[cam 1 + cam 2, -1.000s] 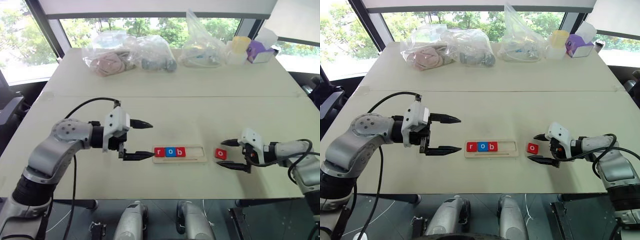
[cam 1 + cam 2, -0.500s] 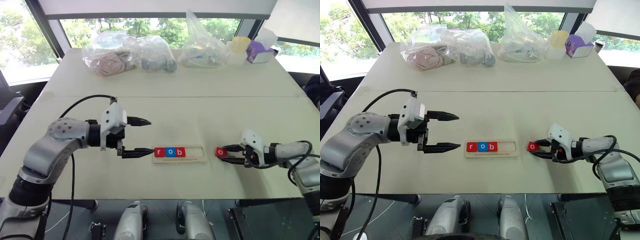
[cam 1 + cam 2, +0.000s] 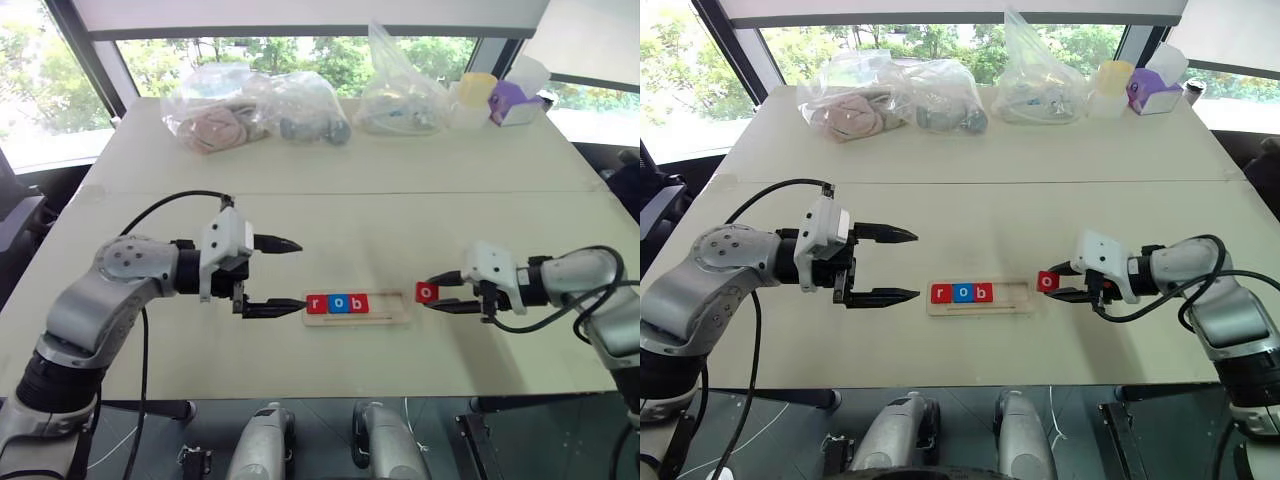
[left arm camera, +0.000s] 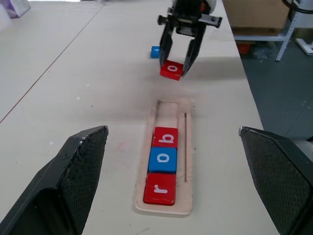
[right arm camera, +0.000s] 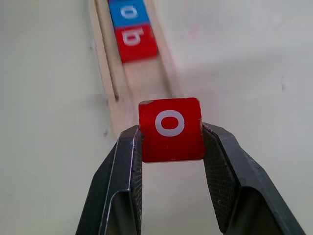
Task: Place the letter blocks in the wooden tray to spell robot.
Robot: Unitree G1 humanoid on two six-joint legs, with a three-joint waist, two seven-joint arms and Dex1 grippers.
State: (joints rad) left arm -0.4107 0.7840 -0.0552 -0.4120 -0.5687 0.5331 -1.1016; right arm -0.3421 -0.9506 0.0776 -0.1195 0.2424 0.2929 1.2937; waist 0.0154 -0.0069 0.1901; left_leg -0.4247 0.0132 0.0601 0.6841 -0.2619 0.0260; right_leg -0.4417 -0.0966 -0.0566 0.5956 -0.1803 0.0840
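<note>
Between the two grippers, head views: wooden tray, long axis running straight from one gripper toward the other, flat on the pale table. Left gripper just off the tray's near end, fingers spread wide, nothing between them. Right gripper just past the tray's far end, clamped on a red "o" block, block lifted clear of the table. In the tray, packed toward the left gripper's end: red "r" block, blue "o" block, red "b" block, edge to edge; remaining tray length toward the right gripper bare. Far beyond both grippers, along the table's back edge by the windows: clear plastic bags, a yellow-lidded container, a purple box. Trees outside.

Left wrist view: tray lengthwise ahead of the open fingers, r-o-b read outward. Beyond the tray's end, right gripper with the red "o" held above the table; a small blue block on the table beside it.

Right wrist view: red "o" pinched on two opposite sides between the fingers, white letter facing the camera. Tray stretching directly away ahead, "b" nearest, blue "o" after it.
</note>
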